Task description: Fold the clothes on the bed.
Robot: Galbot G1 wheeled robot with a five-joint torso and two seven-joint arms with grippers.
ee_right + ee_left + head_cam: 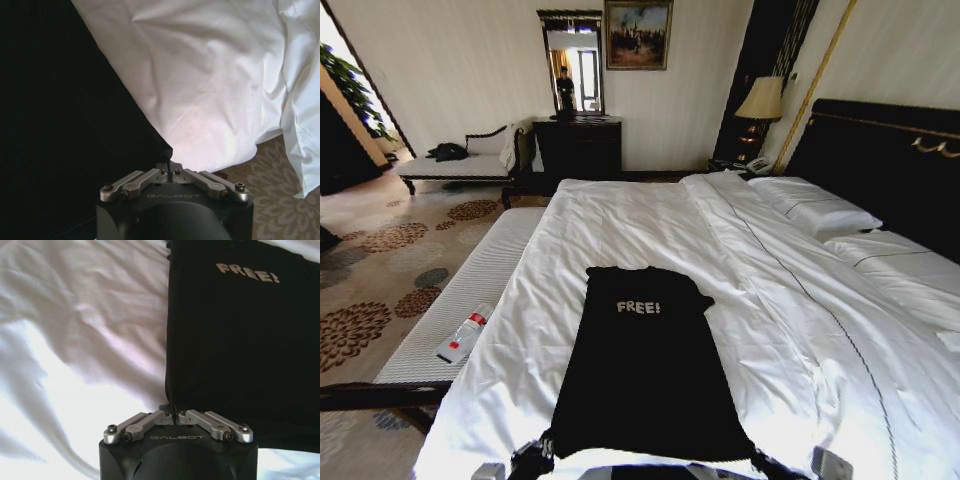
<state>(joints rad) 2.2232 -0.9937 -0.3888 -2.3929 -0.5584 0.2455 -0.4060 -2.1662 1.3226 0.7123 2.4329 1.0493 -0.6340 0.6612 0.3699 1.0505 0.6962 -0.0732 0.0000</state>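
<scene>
The clothes (645, 365), a black top with white "FREE!" lettering, lie flat on the white duvet of the bed (790, 330), hem toward me. My left gripper (534, 457) is at the hem's left corner. In the left wrist view the left gripper (173, 413) is shut on the edge of the black fabric (235, 340). My right gripper (766, 463) is at the hem's right corner. The right wrist view has the right gripper (169, 168) shut on a bunched corner of the top (60, 125), with white duvet (200, 80) beyond it.
A white-cushioned bench (460, 310) runs along the bed's left side with a small red-and-white bottle (463, 335) on it. Pillows (820, 210) and the dark headboard (880, 160) are at the right. A chaise (460, 160), dresser (578, 147) and lamp (762, 100) stand farther back on patterned carpet (380, 260).
</scene>
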